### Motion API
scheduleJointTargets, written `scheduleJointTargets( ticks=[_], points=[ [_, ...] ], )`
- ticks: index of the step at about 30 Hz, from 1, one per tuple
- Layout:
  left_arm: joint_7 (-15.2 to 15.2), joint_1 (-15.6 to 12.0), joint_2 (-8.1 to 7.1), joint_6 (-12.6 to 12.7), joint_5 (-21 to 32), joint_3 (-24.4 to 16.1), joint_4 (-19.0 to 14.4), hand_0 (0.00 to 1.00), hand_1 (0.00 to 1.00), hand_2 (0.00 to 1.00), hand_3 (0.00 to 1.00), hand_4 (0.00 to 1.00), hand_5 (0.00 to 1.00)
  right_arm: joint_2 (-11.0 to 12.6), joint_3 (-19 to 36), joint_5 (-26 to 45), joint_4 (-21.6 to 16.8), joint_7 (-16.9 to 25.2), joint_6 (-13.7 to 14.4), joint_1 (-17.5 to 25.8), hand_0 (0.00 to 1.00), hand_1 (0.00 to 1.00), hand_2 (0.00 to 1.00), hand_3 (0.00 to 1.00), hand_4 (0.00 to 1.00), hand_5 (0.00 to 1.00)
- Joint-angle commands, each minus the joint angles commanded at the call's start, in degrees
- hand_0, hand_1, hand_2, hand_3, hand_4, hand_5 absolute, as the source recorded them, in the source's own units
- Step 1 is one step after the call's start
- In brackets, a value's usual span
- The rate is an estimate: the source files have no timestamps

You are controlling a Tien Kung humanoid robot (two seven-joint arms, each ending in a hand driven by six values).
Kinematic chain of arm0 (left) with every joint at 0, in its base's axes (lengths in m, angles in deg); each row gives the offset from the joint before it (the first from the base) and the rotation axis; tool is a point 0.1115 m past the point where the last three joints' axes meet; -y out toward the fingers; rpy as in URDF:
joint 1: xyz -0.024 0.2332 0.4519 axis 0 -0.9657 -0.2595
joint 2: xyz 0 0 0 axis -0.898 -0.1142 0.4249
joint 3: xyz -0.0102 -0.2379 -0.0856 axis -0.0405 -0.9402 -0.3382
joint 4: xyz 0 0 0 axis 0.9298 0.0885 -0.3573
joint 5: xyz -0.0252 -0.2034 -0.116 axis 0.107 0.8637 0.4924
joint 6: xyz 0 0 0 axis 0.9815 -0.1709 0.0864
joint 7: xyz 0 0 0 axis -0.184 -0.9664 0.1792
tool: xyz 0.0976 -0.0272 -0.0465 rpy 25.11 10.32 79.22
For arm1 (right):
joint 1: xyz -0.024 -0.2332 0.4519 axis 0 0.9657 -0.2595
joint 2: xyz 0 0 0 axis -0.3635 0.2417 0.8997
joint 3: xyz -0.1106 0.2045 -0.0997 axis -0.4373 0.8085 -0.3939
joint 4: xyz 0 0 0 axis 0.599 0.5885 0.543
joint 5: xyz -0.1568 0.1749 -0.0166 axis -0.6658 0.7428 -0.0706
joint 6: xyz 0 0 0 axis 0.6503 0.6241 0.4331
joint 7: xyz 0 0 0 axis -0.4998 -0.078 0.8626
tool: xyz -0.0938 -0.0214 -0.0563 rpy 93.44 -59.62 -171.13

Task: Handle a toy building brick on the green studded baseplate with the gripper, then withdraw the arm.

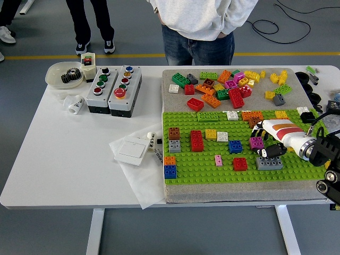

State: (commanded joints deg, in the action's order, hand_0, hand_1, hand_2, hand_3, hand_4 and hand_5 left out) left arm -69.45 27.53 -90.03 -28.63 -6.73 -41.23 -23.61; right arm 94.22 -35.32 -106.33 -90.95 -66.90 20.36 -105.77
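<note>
While the right hand (267, 139) is curling around a magenta brick (257, 142) on the baseplate (212, 171), gears (70, 76) are sitting in a bowl (53, 79).

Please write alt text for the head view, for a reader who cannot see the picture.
The robot's right hand reaches from the right over the green studded baseplate, close to a magenta brick and a grey brick. Loose bricks lie beyond the plate, and a person stands at the far side.
</note>
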Motion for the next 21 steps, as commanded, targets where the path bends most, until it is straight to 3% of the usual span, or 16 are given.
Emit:
scheduleJointTargets(
  ticks=[21],
  points=[
    [0.2,0.1,-0.19,0.1,0.4,0.3,0.1,0.743,0.756,0.806,0.615,0.65,0.623,1.5,3.1,-0.1,-5.3,-0.6,0.7,0.3,0.375,0.451,0.506,0.474,0.717,0.204]
  ],
)
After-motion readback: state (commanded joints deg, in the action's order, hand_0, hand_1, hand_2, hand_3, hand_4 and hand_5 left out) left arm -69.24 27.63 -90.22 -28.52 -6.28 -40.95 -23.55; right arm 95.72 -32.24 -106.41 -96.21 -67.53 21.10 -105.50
